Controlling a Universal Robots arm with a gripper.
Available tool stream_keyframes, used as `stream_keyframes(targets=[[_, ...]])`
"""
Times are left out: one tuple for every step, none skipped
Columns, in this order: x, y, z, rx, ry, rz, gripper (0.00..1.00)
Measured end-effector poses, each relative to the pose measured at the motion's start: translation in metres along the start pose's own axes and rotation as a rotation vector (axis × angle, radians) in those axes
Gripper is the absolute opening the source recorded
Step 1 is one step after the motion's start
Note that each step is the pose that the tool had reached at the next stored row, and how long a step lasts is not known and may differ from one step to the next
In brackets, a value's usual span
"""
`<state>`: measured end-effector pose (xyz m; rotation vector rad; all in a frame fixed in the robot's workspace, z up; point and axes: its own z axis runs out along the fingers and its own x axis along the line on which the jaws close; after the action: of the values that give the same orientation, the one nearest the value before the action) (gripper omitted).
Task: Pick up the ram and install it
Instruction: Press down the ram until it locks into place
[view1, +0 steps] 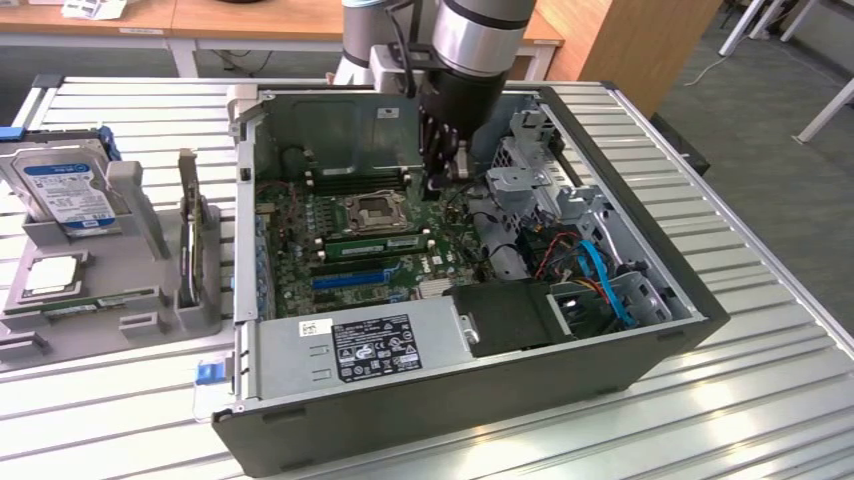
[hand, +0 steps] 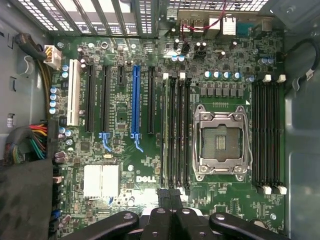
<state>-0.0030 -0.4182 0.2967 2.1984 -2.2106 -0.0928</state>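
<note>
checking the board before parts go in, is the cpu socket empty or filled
Empty. In the wrist view the cpu socket shows its bare contact grid, with no chip seated in it.

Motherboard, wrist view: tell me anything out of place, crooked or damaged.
Nothing looks spilled, bent or broken on the motherboard. The one oddity is the processor socket, which sits empty with its contacts bare.
</note>
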Motion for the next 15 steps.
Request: stream_keyframes(targets=[[0.0, 0.0, 0.0005, 0.0, 0.0, 0.0, 0.1], [0.0, 0.0, 0.0011, 0.0, 0.0001, 0.0, 0.1], [0.0, -0.0001, 0.0017, 0.0, 0.0001, 0.0, 0.1], [0.0, -0.0001, 0.0024, 0.0, 0.0, 0.0, 0.1], [0.0001, -0.0002, 0.003, 0.0, 0.0001, 0.0, 0.1], [0.0001, -0.0002, 0.0036, 0.0, 0.0001, 0.0, 0.1], [0.0001, -0.0003, 0.0043, 0.0, 0.0, 0.0, 0.1], [0.0001, -0.0003, 0.0049, 0.0, 0.0, 0.0, 0.1], [0.0001, -0.0003, 0.0055, 0.0, 0.0001, 0.0, 0.1], [0.0002, -0.0004, 0.0062, 0.0, 0.0001, 0.0, 0.1], [0.0002, -0.0004, 0.0069, 0.0, 0.0, 0.0, 0.1], [0.0002, -0.0004, 0.0075, 0.0, 0.0001, 0.0, 0.1], [0.0002, -0.0005, 0.0082, 0.0, 0.0, 0.0, 0.1], [0.0002, -0.0005, 0.0089, 0.0, 0.0, 0.0, 0.1], [0.0003, -0.0005, 0.0095, 0.0, 0.0, 0.0, 0.1]])
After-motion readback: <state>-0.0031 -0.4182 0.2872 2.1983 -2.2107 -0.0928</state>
